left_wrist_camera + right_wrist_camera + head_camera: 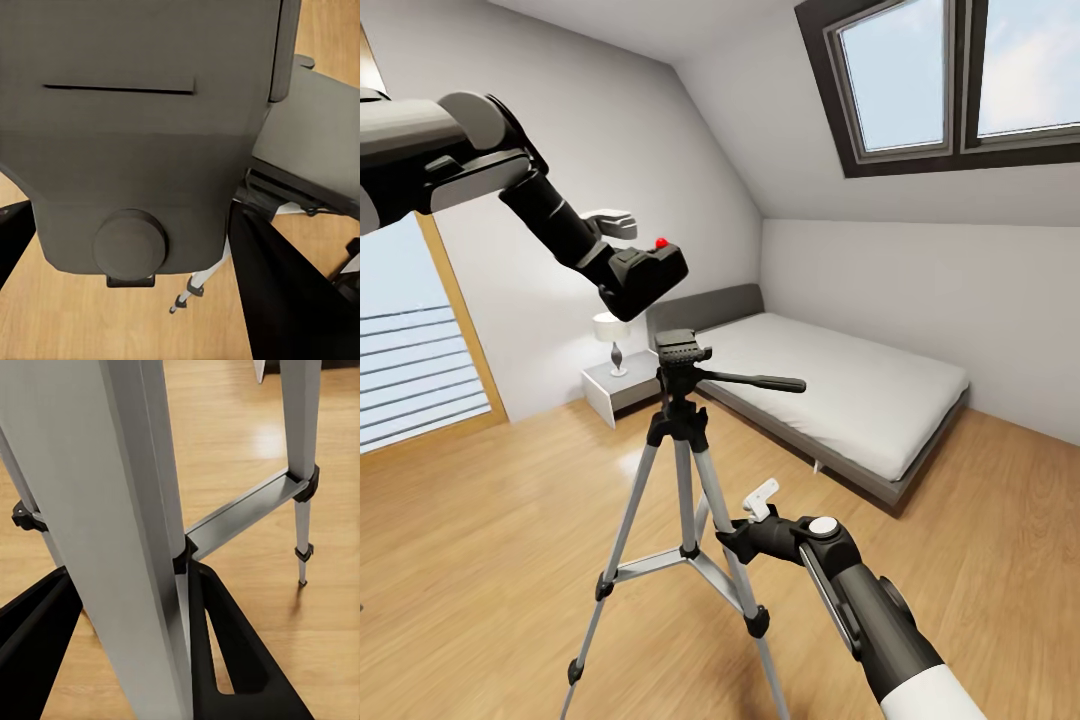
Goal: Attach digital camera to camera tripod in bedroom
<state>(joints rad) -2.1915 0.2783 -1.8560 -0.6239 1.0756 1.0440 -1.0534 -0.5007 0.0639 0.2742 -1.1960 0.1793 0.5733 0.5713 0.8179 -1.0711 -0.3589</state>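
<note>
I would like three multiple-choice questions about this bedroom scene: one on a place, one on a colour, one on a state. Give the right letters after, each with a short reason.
1. Where is the camera?
A. On the bed
B. Just above the tripod head
C. On the floor

2. What colour is the camera's top button?
A. Red
B. Green
C. White

3. What is the right gripper doing?
A. Carrying the lamp
B. Lying on the bed
C. Closing around a tripod leg

Answers:
1 B: the left gripper holds it over the head plate, not yet seated.
2 A: a red dot shows on top.
3 C: the right wrist view shows a silver leg between its fingers.
</note>
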